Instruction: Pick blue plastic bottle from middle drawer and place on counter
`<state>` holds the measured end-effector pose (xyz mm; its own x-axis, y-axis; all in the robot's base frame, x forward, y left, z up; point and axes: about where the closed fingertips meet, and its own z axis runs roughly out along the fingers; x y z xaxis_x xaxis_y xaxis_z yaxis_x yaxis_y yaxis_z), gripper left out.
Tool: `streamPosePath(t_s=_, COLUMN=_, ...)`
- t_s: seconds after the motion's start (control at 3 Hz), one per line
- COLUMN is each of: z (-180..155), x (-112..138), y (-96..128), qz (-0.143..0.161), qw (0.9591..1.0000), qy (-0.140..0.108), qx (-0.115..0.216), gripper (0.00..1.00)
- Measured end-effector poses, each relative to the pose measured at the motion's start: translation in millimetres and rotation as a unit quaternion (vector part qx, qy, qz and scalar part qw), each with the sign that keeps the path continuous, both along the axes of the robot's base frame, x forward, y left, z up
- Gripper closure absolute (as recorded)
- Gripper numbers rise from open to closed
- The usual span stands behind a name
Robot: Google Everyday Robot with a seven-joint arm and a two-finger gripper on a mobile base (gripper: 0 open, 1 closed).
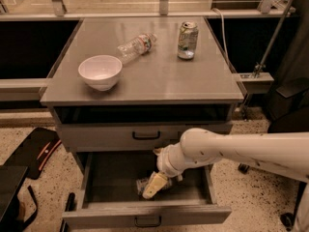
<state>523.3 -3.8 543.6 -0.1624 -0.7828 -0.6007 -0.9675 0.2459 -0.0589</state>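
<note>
Bottles: two, a clear bottle (136,46) lying near the back edge of the counter (159,83), and what seems the blue plastic bottle (141,183), half hidden, in the open middle drawer (145,216).
Bowl (100,71): one, toward the front-left corner.
Can (187,40): one, back right.
Drawers: two, the other a shut drawer (116,137).
Gripper (153,185): one, inside the middle drawer, over that bottle.
</note>
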Motion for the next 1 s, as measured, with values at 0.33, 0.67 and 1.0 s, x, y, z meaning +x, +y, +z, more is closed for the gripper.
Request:
streamPosePath(t_s=0.33, z=0, x=1, y=-1, qz=-0.001, qw=1.0, qy=-0.002, qx=-0.001, gripper=0.0)
streamPosePath(t_s=0.67, z=-15, x=-1, y=6, qz=-0.002, qw=0.9999, qy=0.007, qx=-0.01, gripper=0.0)
streamPosePath(t_s=1.0, z=-53, x=-6, y=18, qz=-0.013, qw=0.9992, qy=0.031, qx=-0.02, gripper=0.0)
